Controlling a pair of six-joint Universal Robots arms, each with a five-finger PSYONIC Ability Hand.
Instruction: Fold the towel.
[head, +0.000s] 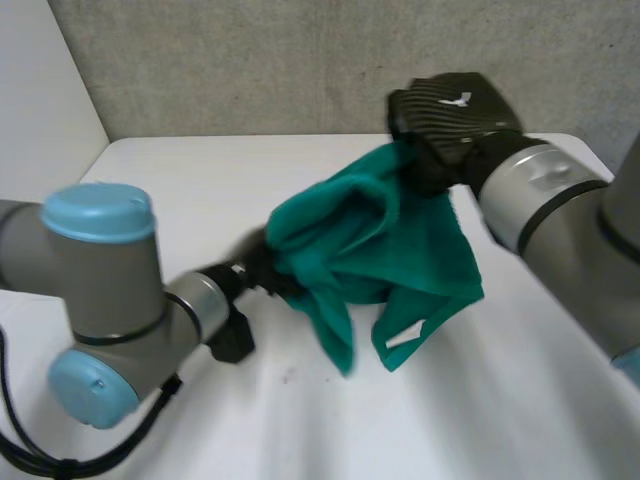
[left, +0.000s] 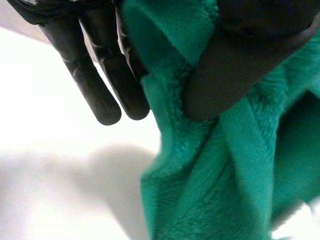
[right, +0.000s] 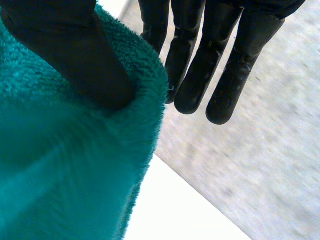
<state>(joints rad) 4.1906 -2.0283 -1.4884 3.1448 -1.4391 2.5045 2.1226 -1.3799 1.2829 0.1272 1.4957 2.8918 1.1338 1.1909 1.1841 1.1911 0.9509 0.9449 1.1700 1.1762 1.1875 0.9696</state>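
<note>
A green towel (head: 400, 250) hangs bunched above the white table (head: 180, 190), held between both hands. My left hand (head: 252, 266) grips its near-left edge low down, and cloth covers most of the hand. In the left wrist view the thumb (left: 225, 75) presses the towel (left: 220, 190) against the fingers (left: 107, 85). My right hand (head: 450, 110) holds the towel's top far corner higher up. In the right wrist view the thumb (right: 70, 55) pinches the towel (right: 60, 175) while the other fingers (right: 200, 65) stay straight beside it. A white label (head: 405, 340) shows on the hanging lower corner.
A grey wall (head: 300, 60) runs along the table's far edge. The table's right edge (head: 590, 150) lies under my right forearm. Bare white table surface spreads in front of and to the left of the towel.
</note>
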